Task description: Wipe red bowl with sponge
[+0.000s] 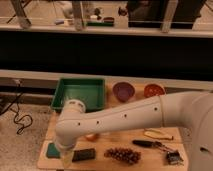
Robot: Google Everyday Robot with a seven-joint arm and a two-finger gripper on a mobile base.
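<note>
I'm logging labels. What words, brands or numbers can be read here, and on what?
None readable: no text shows on the green plastic tray, round red bowl, or white robot arm. The tool, low at the front-left corner of the wooden table beside the flat green sponge, shows no marking either.

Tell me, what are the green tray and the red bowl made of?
Green rectangular tray: probably plastic, given its even colour and moulded raised rim. Red round bowl: smooth, slightly glossy, so plastic or glazed ceramic; I cannot tell which. The gripper hangs at the wooden table's front-left corner, by the green sponge.
</note>
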